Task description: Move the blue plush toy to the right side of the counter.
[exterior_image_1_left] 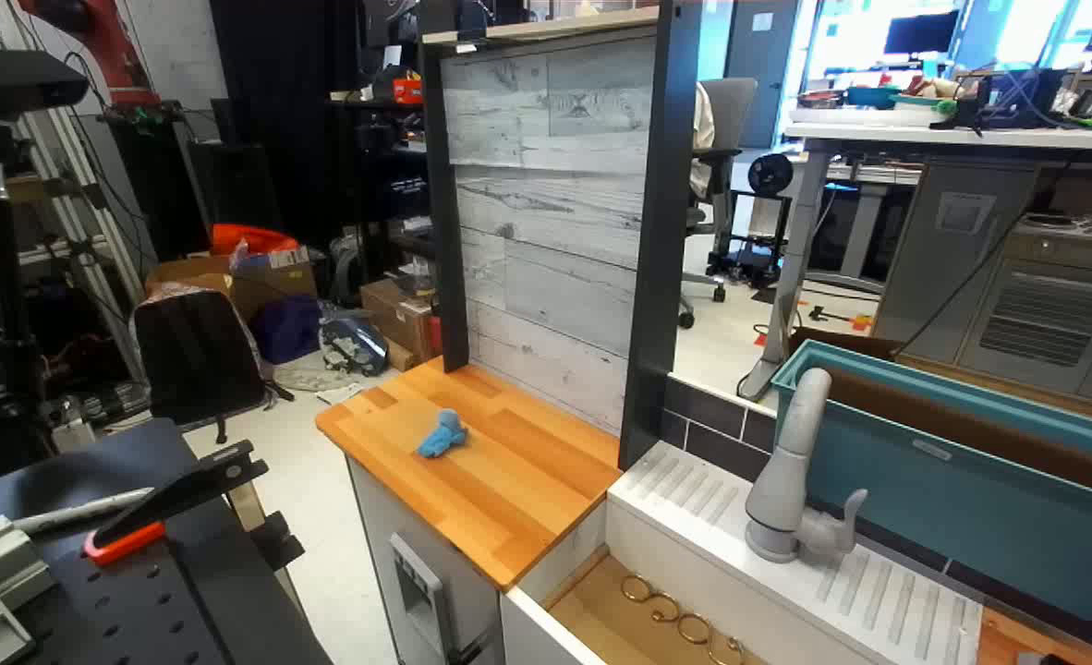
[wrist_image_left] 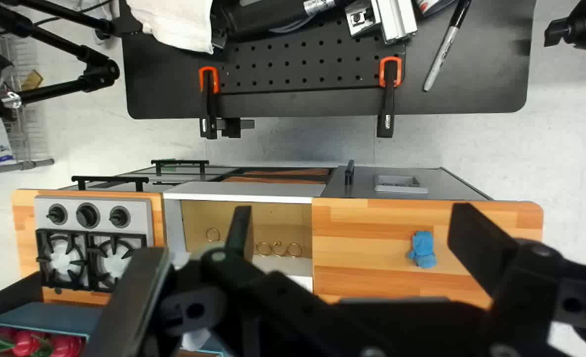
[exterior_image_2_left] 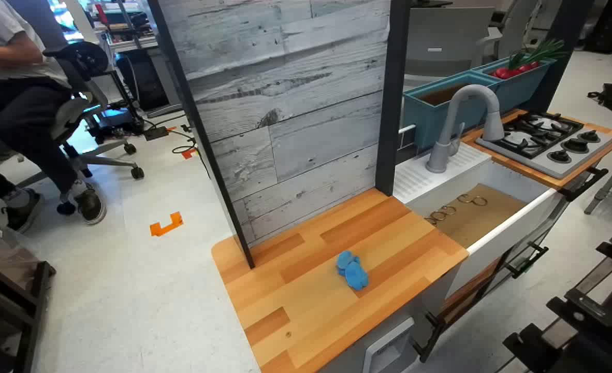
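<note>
The blue plush toy [exterior_image_1_left: 442, 434] lies on the orange-brown wooden counter [exterior_image_1_left: 527, 503] in an exterior view. In an exterior view the toy [exterior_image_2_left: 352, 270] also shows near the middle of the counter [exterior_image_2_left: 306, 290]. In the wrist view the toy [wrist_image_left: 423, 249] lies near the middle of the counter [wrist_image_left: 357, 248]. My gripper [wrist_image_left: 351, 218] is wide open and empty, high above the scene. Its left finger overlaps the sink in the picture, its right finger the counter's right part. The toy shows between the fingers, far below them. The gripper is out of view in both exterior views.
A tall wood-plank back panel [exterior_image_1_left: 555, 212] stands along the counter's back edge. Beside the counter are a sink basin [exterior_image_2_left: 492, 217] and a grey faucet [exterior_image_1_left: 791, 471], with a stove [exterior_image_2_left: 549, 140] beyond. A teal bin [exterior_image_1_left: 952, 462] stands behind. A black table [wrist_image_left: 313, 101] faces the counter.
</note>
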`<state>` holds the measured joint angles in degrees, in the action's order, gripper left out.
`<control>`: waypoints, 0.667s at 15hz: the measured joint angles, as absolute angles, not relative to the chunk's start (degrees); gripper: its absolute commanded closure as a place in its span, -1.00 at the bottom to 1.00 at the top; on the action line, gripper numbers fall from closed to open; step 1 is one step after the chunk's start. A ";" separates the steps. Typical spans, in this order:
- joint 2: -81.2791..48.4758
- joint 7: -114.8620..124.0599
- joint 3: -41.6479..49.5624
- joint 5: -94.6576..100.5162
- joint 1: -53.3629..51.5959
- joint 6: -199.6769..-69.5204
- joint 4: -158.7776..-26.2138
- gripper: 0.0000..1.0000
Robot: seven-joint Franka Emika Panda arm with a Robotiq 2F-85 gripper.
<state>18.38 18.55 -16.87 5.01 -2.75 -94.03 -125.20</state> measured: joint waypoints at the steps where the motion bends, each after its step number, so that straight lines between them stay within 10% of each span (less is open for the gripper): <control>1: 18.39 18.55 -16.87 5.01 -2.75 -94.05 -125.19 -1.00; 10: 18.21 18.52 -16.24 5.02 -3.31 -94.40 -125.45 -1.00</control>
<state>18.21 18.52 -16.24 5.02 -3.31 -94.40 -125.45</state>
